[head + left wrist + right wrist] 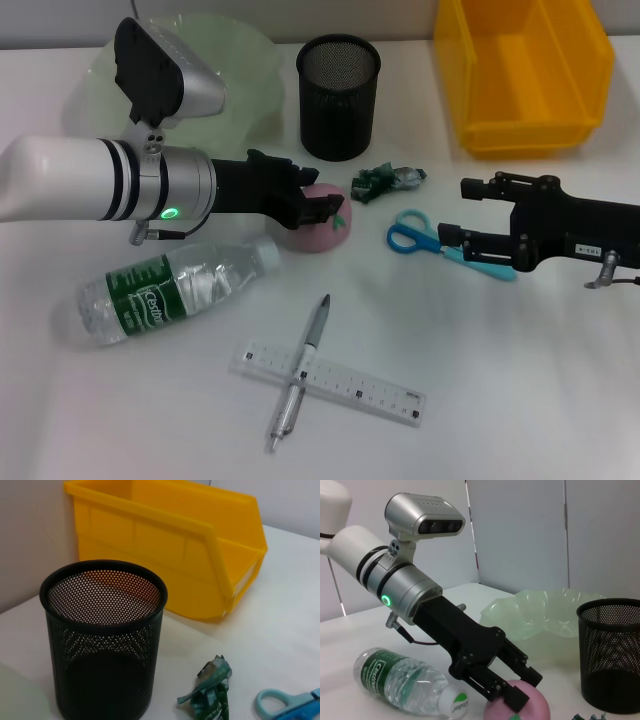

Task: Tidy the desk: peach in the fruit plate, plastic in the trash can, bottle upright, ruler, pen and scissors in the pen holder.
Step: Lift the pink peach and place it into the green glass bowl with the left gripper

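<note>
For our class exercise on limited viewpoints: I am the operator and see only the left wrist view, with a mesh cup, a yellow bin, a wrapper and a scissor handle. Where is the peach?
Observer: The peach lies on the table in front of the mesh cup, with the left hand right at it.
Operator: What is the right hand doing?
Observer: The right hand is open, at the blades of the scissors.
Operator: Is the bottle standing?
Observer: No, the bottle lies on its side, its cap end near the peach.
</note>
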You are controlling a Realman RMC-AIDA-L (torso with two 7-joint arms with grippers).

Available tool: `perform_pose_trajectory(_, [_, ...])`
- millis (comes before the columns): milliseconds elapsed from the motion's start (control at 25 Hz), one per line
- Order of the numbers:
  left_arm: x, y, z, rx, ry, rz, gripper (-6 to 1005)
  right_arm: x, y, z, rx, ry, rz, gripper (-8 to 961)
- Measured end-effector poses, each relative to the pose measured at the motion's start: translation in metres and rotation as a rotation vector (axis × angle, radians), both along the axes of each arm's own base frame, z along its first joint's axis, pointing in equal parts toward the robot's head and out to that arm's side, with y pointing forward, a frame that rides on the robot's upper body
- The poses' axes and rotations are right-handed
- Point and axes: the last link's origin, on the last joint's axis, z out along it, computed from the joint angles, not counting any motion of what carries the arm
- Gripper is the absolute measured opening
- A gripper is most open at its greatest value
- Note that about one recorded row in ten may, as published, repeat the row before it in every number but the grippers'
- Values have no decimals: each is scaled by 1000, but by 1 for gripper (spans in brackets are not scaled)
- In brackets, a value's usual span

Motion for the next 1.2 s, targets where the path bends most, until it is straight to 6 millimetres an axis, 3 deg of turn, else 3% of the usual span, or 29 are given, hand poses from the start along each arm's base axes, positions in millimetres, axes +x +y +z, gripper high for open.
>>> perform_pose_trajectory(320, [4, -1, 1, -8, -20, -8, 343, 0, 0, 1, 3, -3, -1, 722])
perform_pose_trajectory(480, [15, -1, 14, 38, -145, -12, 167, 1, 0, 1, 4, -3, -3, 722])
perform_pose_trajectory(760, [8, 6, 56, 258, -397, 50, 68, 1, -1, 1, 2, -2, -3, 721])
perform_pose_trajectory(880, [-7, 11, 73, 395, -491, 92, 53, 1, -1, 0, 3, -1, -2, 721])
perform_pose_trajectory(920, [-20, 14, 80, 490, -528, 135, 48, 1, -1, 0, 3, -1, -2, 721])
perform_pose_trajectory(1080, [-46, 27, 83, 654, -461, 234, 44, 0, -1, 0, 4, -1, 1, 722])
perform_pose_trajectory(1200, [-54, 34, 81, 688, -404, 285, 44, 0, -1, 0, 4, -1, 1, 722])
